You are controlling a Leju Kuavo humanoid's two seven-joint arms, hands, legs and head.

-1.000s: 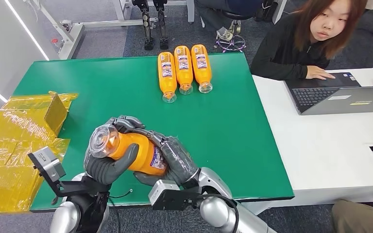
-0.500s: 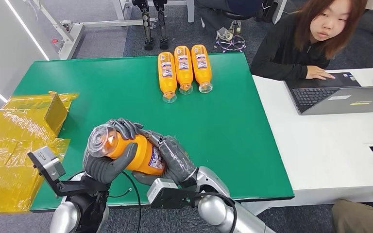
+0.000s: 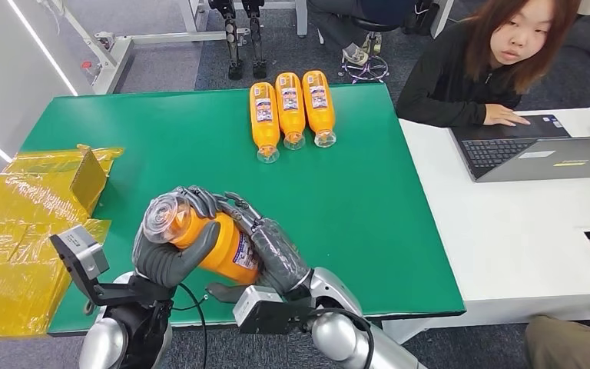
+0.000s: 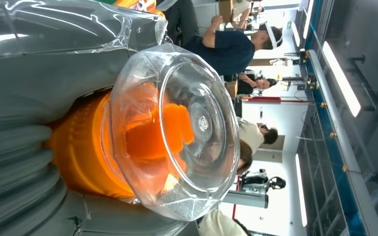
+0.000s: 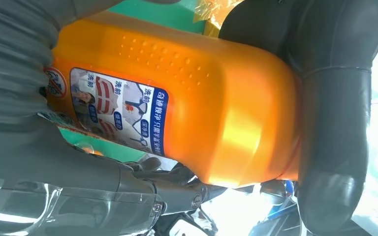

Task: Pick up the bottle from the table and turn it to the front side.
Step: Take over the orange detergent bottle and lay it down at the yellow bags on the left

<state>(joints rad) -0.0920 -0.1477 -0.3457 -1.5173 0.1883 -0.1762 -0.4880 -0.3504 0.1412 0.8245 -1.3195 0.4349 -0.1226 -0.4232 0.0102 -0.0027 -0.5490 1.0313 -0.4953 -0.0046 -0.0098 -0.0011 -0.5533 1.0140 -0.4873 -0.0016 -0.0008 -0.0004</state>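
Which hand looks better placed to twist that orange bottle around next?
Probably the left hand: the right hand is letting go of the orange bottle's labelled body, while the left hand grips it near the clear cap.

In the head view, the lower body of the orange bottle (image 3: 215, 240) was hidden under the left hand (image 3: 170, 257) and the right hand (image 3: 273, 250). Both arms were cut off by the bottom edge. The labels on the three bottles (image 3: 290, 109) at upper centre were too small to read. At the right edge the laptop (image 3: 541, 154) was cut off.
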